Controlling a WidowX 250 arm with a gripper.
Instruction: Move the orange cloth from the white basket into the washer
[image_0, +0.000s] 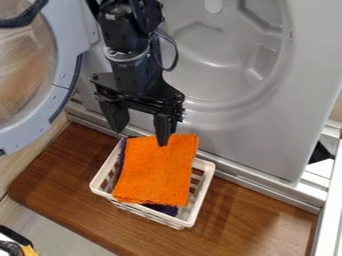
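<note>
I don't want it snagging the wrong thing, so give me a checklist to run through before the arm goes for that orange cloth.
1. Washer door swung open: ok.
2. White basket upright: ok.
3. Tool open: ok.
4. Tool centred on the orange cloth: not ok; in this view one finger overlaps its far edge and the other is off to the side.
5. Finger touching the orange cloth: cannot tell.
6. Orange cloth separate from the dark purple cloth: not ok; it lies on top of it.
</note>
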